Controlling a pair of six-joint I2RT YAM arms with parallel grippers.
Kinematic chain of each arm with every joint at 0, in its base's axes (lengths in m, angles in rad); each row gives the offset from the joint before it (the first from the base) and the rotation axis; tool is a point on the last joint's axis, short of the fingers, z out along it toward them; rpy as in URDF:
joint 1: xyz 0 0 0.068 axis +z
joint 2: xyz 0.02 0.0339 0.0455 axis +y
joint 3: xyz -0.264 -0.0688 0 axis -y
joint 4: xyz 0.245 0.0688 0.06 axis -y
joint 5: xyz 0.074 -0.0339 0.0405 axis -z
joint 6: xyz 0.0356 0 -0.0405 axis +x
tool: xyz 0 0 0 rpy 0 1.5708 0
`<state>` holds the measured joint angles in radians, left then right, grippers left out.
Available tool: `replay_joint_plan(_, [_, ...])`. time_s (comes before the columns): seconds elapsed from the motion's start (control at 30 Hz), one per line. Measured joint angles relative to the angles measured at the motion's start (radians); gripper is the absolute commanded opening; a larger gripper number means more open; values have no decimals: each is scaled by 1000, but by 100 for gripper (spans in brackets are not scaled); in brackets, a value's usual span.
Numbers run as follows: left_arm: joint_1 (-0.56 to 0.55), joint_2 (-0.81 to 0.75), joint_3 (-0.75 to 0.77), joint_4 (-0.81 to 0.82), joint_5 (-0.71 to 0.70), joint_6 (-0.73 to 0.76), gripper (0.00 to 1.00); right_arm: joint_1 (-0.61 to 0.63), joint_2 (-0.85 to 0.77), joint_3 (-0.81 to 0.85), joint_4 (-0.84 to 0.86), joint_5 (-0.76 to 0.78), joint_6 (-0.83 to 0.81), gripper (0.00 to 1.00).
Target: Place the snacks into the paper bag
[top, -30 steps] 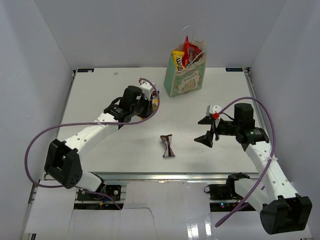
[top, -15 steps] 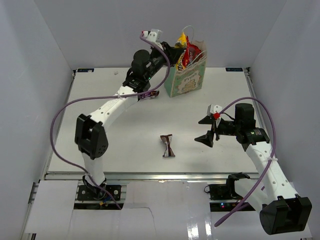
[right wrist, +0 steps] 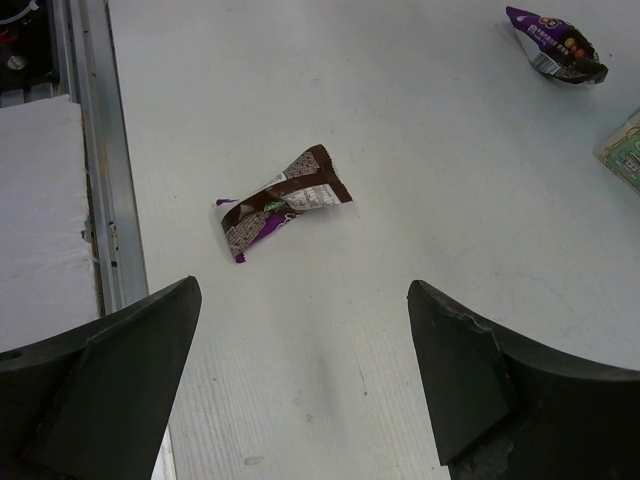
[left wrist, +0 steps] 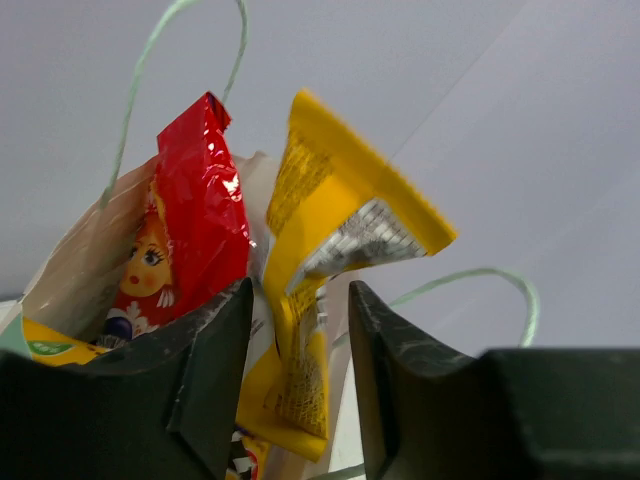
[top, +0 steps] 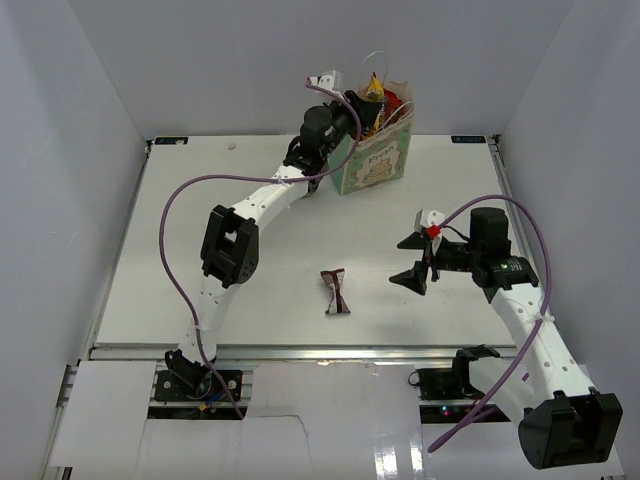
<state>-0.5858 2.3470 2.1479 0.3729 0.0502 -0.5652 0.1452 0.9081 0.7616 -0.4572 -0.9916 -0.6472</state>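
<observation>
The mint-green paper bag (top: 372,165) stands upright at the far side of the table (top: 230,260), with a red chip bag (left wrist: 190,240) sticking out of its mouth. Over that mouth the left fingers (left wrist: 215,370) are letting go of a yellow candy packet (left wrist: 296,380). A brown-white bar wrapper (right wrist: 283,200) lies mid-table and a small purple wrapper (right wrist: 555,42) lies beside the bag. The right fingers (right wrist: 110,370) hang spread wide apart above the bar wrapper, holding nothing.

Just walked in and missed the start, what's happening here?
The left gripper is releasing a yellow candy packet at the mouth of the paper bag, where a red chip bag already sticks out. The right gripper hovers open near a loose brown-white bar wrapper; a purple wrapper also lies outside the bag.
</observation>
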Motion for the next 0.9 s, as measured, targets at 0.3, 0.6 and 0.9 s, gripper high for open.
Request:
replay_joint_plan(0.3, [-1, -33, -31, 29, -18, 9, 86, 0, 16, -7, 12, -2, 10, 90])
replay_joint_plan(0.6, [-2, -268, -180, -29, -50, 133, 89, -10, 28, -11, 14, -3, 10, 90])
replay_joint_plan(0.9, [-2, -876, -678, -11, -126, 298, 89, -21, 56, -25, 35, -1, 19, 89])
